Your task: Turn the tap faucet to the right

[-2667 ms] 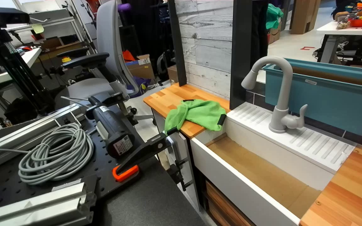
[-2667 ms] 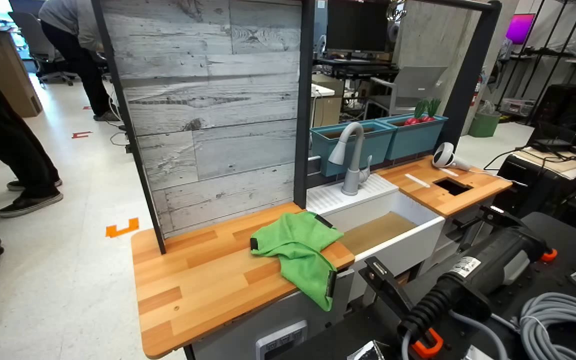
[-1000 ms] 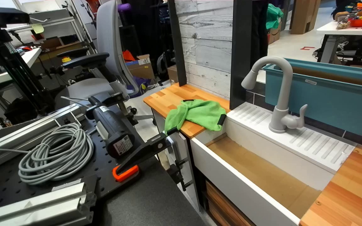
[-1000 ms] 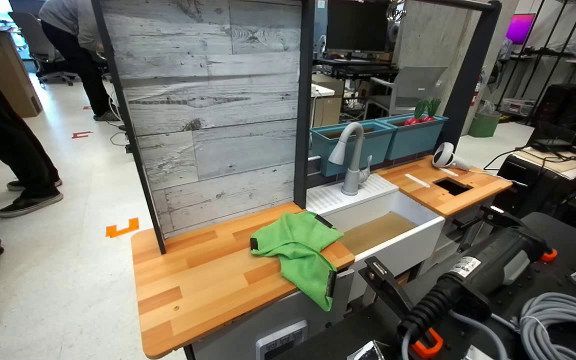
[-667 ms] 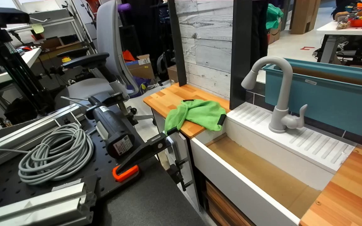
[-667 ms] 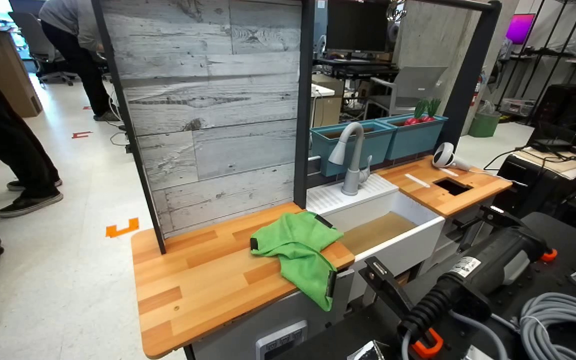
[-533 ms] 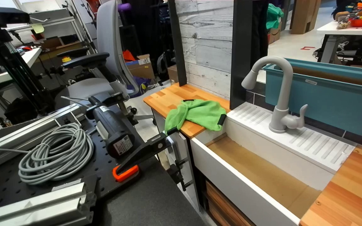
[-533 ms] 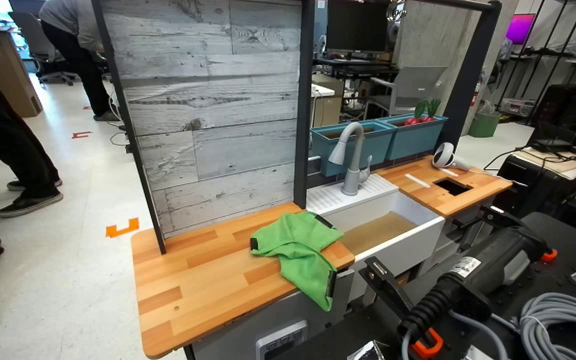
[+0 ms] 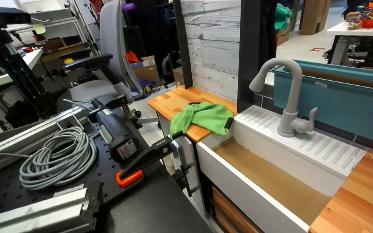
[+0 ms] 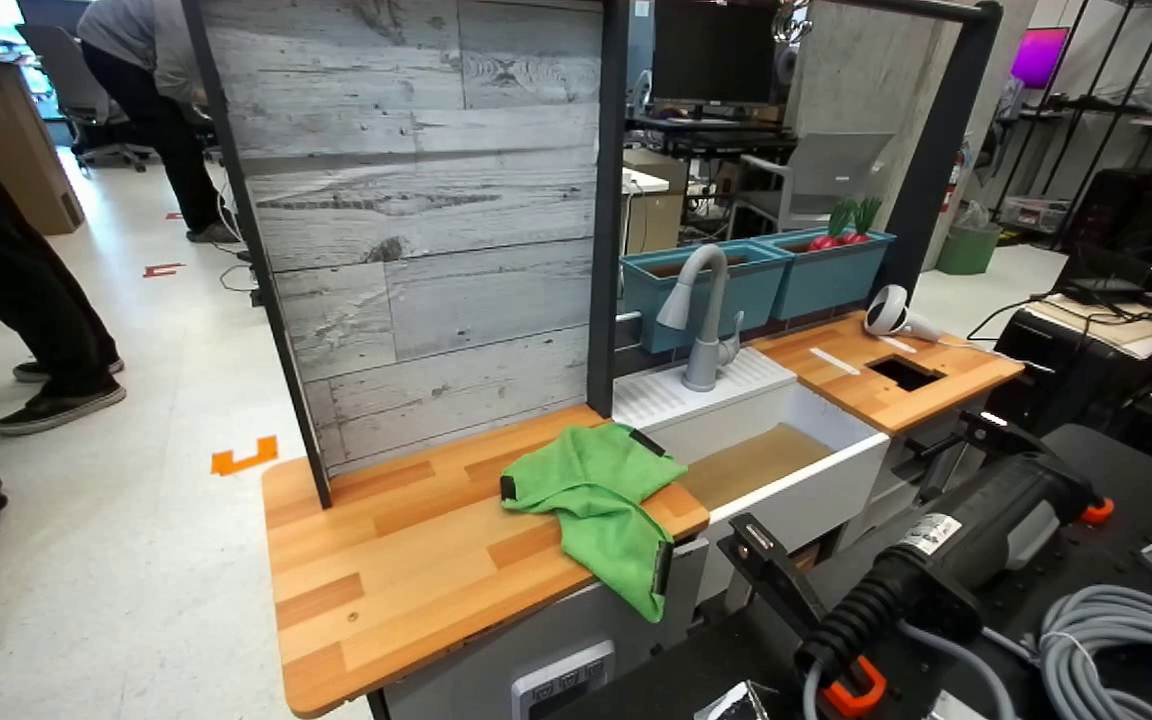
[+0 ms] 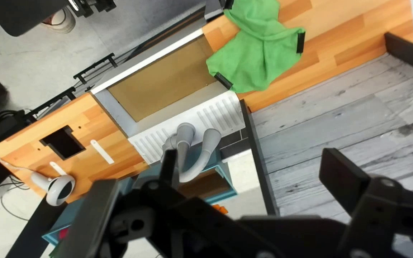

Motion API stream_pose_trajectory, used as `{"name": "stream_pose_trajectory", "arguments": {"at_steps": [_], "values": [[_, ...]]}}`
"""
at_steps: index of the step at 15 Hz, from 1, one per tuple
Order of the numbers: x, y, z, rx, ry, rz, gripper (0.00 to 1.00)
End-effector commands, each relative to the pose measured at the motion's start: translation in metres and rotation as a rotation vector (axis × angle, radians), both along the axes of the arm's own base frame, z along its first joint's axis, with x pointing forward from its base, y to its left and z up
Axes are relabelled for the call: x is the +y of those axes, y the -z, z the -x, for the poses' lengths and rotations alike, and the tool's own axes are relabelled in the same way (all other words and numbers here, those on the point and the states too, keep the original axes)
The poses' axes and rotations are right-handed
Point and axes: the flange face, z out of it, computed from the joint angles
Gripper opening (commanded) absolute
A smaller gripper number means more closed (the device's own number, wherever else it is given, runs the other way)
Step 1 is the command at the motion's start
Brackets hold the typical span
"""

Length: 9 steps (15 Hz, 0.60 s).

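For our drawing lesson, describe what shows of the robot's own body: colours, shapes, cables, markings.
In the wrist view, the pincer is black to dark grey, with blocky, flat-faced fingers on jointed links and round, paler screw heads. It is blurred; no cable or lettering can be made out. The arm itself shows in no view.

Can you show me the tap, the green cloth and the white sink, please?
Tap [image 9: 293, 94]: in an exterior view, on its long neck.
Green cloth [image 11: 258, 53]: in the wrist view, on its creased middle.
White sink [image 9: 251, 201]: in an exterior view, on its outer front wall.
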Motion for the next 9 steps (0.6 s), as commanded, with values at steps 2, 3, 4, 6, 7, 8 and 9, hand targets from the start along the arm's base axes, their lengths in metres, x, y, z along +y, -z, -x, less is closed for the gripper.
{"name": "stream_pose_trajectory", "arguments": {"at_steps": [2,3,4,6,7,8,9], "values": [[-0.055,0.038,-0.067,-0.087,0.18,-0.078,1.0],[-0.067,0.05,-0.077,-0.106,0.217,-0.097,1.0],[-0.079,0.064,-0.086,-0.122,0.248,-0.111,1.0],[-0.1,0.094,-0.099,-0.144,0.297,-0.126,1.0],[-0.109,0.107,-0.106,-0.155,0.319,-0.133,1.0],[-0.119,0.122,-0.11,-0.159,0.346,-0.137,1.0],[-0.126,0.134,-0.117,-0.166,0.36,-0.135,1.0]]}}
